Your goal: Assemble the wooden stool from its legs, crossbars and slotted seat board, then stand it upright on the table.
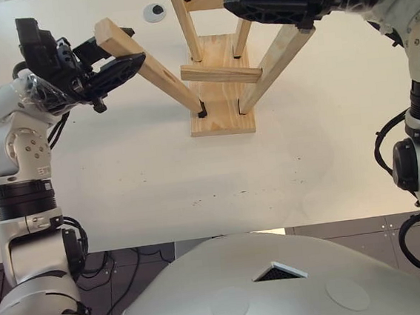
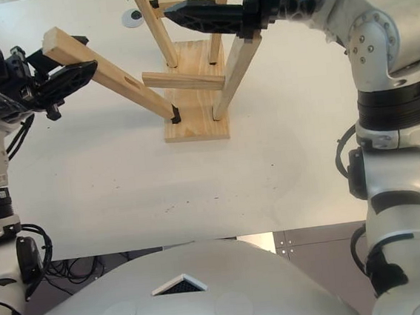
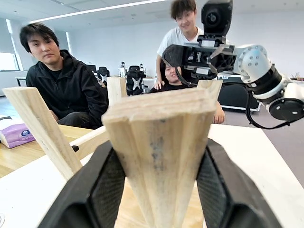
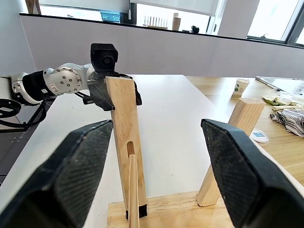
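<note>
We're watching the white table (image 1: 123,181) carrying the stool (image 1: 220,73) upside down near the middle of its far edge, seat board (image 1: 221,123) lying flat, our left gripper (image 1: 118,56) clamping the near left leg's (image 1: 165,76) top, the right gripper (image 1: 240,6) hovering, fingers spread, among the upturned legs.

The right gripper (image 4: 156,126) holds its two black fingers (image 4: 71,175) wide apart. Beyond them a slotted leg (image 4: 124,142) rises from the seat board (image 4: 166,213) on the white tabletop (image 4: 166,109), its top clamped by the left gripper (image 4: 118,91). A second leg (image 4: 232,142) leans nearby.
</note>
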You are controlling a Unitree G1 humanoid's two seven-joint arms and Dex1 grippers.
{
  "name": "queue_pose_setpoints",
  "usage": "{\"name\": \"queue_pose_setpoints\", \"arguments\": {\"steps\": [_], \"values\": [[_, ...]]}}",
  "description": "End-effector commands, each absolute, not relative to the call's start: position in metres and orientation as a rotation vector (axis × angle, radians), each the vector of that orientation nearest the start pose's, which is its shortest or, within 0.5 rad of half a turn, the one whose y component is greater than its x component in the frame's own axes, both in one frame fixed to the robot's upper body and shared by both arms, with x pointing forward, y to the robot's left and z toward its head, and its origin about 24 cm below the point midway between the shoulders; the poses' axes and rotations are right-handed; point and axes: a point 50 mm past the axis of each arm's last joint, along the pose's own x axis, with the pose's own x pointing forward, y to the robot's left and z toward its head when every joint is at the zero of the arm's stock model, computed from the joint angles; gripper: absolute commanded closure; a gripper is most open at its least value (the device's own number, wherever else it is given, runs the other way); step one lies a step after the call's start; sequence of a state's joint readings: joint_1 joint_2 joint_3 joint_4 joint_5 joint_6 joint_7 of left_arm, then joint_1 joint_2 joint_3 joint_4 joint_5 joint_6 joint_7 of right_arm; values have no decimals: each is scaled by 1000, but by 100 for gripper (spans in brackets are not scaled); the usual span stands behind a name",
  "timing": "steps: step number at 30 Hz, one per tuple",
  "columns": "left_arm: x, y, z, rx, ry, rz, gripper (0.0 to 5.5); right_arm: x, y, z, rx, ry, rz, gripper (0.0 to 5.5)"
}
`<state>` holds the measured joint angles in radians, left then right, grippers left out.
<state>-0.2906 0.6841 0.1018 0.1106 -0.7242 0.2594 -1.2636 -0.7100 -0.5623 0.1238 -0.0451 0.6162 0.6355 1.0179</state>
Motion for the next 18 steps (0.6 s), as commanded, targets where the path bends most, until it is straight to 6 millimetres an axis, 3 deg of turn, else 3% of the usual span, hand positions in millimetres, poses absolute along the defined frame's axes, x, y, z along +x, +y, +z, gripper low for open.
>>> {"name": "queue_pose_setpoints", "arguments": {"steps": [1,18], "values": [[272,243,130,75,167,-1219,349,301,-134,149,-59,317,1276,208],[283,223,138,284,478,-1314,349,291,-126,141,-15,314,1272,208]]}}
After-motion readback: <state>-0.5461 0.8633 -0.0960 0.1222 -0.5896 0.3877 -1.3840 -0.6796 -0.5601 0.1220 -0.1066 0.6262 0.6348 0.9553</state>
